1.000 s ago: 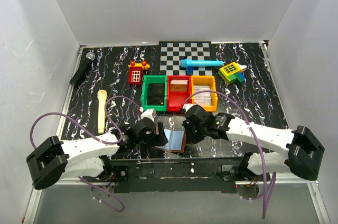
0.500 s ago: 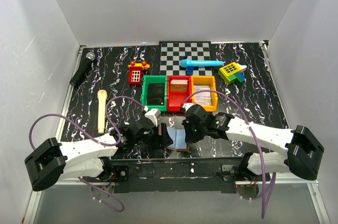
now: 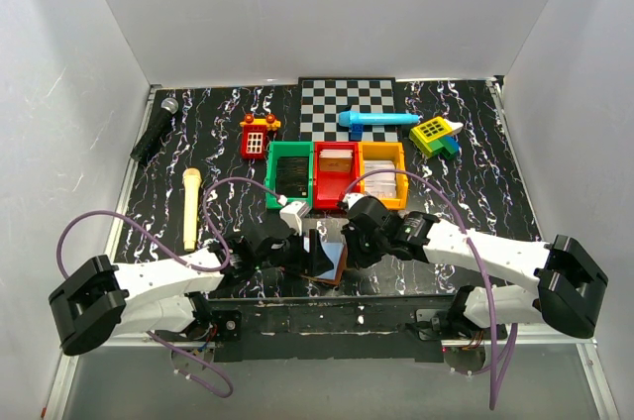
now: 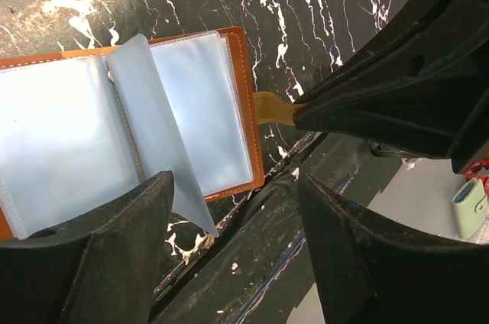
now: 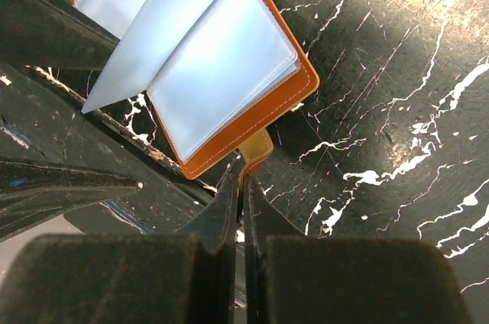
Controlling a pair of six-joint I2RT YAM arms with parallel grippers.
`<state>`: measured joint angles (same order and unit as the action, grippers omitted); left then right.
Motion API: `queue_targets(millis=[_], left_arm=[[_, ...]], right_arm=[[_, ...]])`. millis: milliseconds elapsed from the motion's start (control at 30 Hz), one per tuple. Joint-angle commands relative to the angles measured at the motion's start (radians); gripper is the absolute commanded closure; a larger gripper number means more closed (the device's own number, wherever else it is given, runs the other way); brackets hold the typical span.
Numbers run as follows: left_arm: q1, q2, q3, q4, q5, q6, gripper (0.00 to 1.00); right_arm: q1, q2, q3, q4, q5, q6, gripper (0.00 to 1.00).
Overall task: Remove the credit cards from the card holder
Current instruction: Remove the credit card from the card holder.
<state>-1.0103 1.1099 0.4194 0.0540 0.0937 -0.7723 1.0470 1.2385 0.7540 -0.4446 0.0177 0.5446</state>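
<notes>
The card holder (image 3: 327,260) lies open near the table's front edge, brown outside with pale blue-grey sleeves. In the left wrist view (image 4: 191,110) one clear sleeve stands up from its spine. No card shows in the sleeves I can see. My right gripper (image 3: 349,244) is shut on the holder's tan strap (image 5: 257,148), with its fingertips (image 5: 229,202) pressed together just below the brown edge (image 5: 252,114). My left gripper (image 3: 297,248) is open at the holder's left side. Its fingers (image 4: 114,263) straddle the raised sleeve's lower corner without touching it.
Green (image 3: 289,174), red (image 3: 335,172) and orange (image 3: 382,174) bins stand in a row just behind the grippers, with flat items inside. A checkered board (image 3: 347,108), toys (image 3: 258,136), a microphone (image 3: 154,130) and a wooden handle (image 3: 190,207) lie further off. The table's front rail (image 4: 252,247) is right beneath the left gripper.
My left gripper moved right, up to the holder's left side. One clear sleeve now stands up from the open holder. The right gripper stayed shut on the strap.
</notes>
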Motion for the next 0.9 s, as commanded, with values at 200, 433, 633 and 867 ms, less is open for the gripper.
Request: queue_targets(millis=[200, 433, 633, 867], left_arm=[[-0.051, 0.074, 0.096, 0.04, 0.07, 0.08, 0.35], [-0.097, 0.217, 0.2, 0.011, 0.111, 0.122, 0.35], [-0.094, -0.019, 0.082, -0.014, -0.066, 0.047, 0.29], [-0.057, -0.211, -0.024, -0.121, -0.193, -0.059, 0.24]], right_arm=[[-0.025, -0.024, -0.038, 0.024, -0.01, -0.002, 0.99], [-0.082, -0.043, -0.074, 0.014, -0.01, -0.024, 0.99], [-0.13, -0.042, -0.11, 0.027, -0.058, -0.054, 0.99], [-0.159, -0.034, -0.133, 0.061, -0.091, -0.071, 0.99]])
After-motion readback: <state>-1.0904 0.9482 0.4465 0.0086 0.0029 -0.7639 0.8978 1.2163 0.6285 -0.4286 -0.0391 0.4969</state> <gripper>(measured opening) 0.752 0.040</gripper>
